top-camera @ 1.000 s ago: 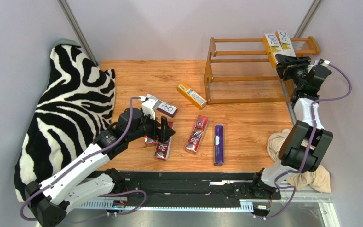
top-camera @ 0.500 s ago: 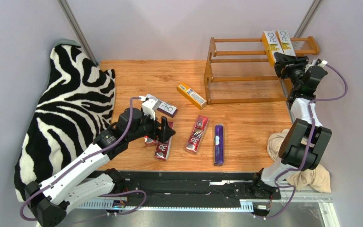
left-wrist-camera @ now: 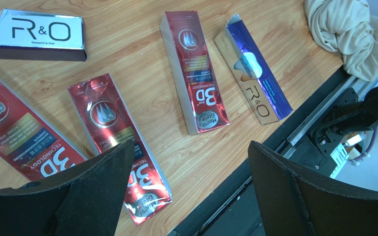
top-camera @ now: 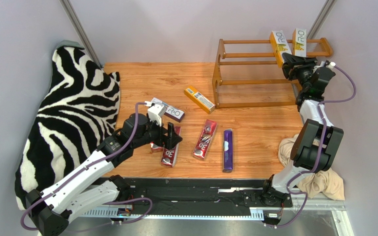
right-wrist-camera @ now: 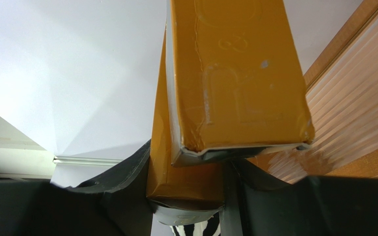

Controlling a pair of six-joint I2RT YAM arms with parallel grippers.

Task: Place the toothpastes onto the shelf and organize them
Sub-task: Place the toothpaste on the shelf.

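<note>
The shelf stands at the two o'clock corner of the wooden table. At its right end the right gripper is pinched narrow on the lower end of a yellow box, which leans up across the top tier. A second box, white and yellow, stands on that tier just beside it, at its three o'clock; in the wrist view the two look pressed together. The left gripper hangs with its fingers spread wide, holding nothing, over a red box at about seven o'clock on the table. Another red box lies at its three o'clock, and a purple box lies further that way, apart from it. A third red box lies partly under the arm at nine o'clock. A silver-fronted box lies at the gripper's twelve o'clock, and an orange box lies at its one o'clock, near the shelf's left foot.
</note>
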